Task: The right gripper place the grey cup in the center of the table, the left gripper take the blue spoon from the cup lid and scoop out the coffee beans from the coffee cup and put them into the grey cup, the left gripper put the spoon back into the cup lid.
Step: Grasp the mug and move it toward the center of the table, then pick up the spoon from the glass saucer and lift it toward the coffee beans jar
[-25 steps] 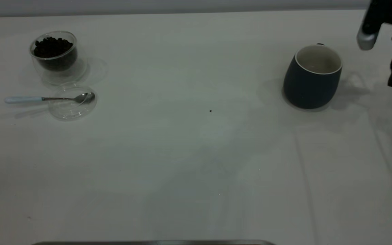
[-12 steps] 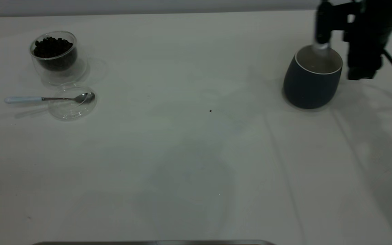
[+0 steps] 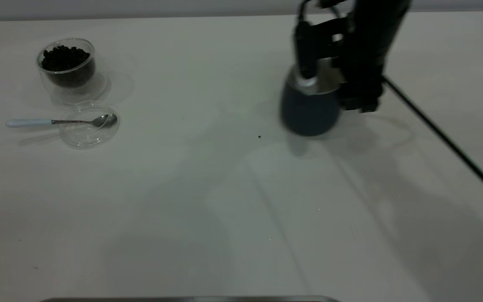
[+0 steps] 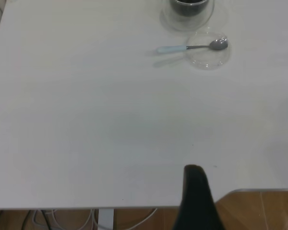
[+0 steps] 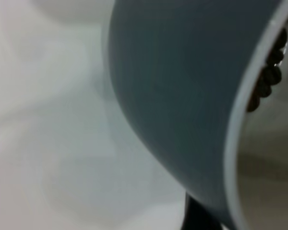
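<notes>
My right gripper [image 3: 333,93] is shut on the grey cup [image 3: 308,115], one finger inside its mouth and the other outside its wall. The cup is a little right of the table's [image 3: 183,201] middle and fills the right wrist view as a dark wall [image 5: 182,96]. At the far left stands the clear coffee cup [image 3: 67,69] with coffee beans [image 3: 64,58]. In front of it the blue spoon [image 3: 57,122] rests with its bowl in the cup lid [image 3: 86,134]. The left wrist view shows the spoon [image 4: 182,48], the lid [image 4: 209,57] and one dark finger of the left gripper [image 4: 196,196] far from them.
A black cable [image 3: 447,142] runs from the right arm down to the right edge of the table. A tiny dark speck [image 3: 259,136] lies just left of the grey cup. The table's near edge and a wooden floor [image 4: 259,211] show in the left wrist view.
The right gripper came down onto the grey cup, shut on its wall and has carried it leftward toward the table's middle. The spoon, lid and coffee cup have not moved.
</notes>
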`<state>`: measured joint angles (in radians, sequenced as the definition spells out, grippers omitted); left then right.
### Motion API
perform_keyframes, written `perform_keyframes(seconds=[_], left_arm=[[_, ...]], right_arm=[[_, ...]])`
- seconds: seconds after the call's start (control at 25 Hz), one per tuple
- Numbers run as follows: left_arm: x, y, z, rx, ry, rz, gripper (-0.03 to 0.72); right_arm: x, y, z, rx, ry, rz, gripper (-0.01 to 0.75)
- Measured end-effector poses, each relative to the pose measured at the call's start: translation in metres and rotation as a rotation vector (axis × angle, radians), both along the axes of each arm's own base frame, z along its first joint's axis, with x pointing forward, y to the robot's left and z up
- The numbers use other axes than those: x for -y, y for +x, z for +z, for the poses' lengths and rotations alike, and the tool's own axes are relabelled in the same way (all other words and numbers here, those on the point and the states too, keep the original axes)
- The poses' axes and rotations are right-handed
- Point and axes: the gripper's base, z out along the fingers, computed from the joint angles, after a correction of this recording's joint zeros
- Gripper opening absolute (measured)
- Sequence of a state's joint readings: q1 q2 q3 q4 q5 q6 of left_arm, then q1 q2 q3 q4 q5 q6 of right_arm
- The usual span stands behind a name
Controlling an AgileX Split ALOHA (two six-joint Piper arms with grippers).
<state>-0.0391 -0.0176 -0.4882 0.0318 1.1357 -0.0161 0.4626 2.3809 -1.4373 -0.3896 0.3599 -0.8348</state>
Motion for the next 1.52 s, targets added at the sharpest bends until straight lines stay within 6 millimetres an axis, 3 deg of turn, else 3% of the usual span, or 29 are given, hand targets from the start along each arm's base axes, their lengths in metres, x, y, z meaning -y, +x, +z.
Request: perform_keyframes(seconds=[0.32,0.56,0.64,0.8,0.92,1.04,1.16,1.32,1.52], left_arm=[[0.000,0.000,0.000,0.000,0.000,0.000,0.592],[0.000,0.000,0.000,0.000,0.000,0.000,0.592],[0.000,0.000,0.000,0.000,0.000,0.000,0.592],[0.000,0.000,0.000,0.000,0.000,0.000,0.592],[0.000,0.000,0.000,0.000,0.000,0.000,0.592],[0.000,0.000,0.000,0.000,-0.003,0.002,0.592],[0.000,0.000,0.000,0.000,-0.002,0.002,0.592],[0.000,0.000,0.000,0.000,-0.002,0.002,0.592],[0.000,0.000,0.000,0.000,-0.002,0.002,0.592]], right_arm=[[-0.060,-0.020,0.004,0.072,0.190,-0.013,0.461],[-0.063,-0.022,0.019,0.042,0.292,-0.258,0.463],[-0.057,-0.024,0.041,0.028,0.266,-0.343,0.462],[-0.038,-0.037,0.120,0.027,0.199,-0.513,0.462],[-0.018,-0.061,0.188,0.017,0.188,-0.630,0.462],[0.000,-0.090,0.242,-0.018,0.204,-0.708,0.462],[0.017,-0.121,0.283,-0.056,0.233,-0.755,0.462],[0.038,-0.160,0.316,-0.064,0.325,-0.726,0.462],[0.068,-0.218,0.328,-0.095,0.405,-0.666,0.462]])
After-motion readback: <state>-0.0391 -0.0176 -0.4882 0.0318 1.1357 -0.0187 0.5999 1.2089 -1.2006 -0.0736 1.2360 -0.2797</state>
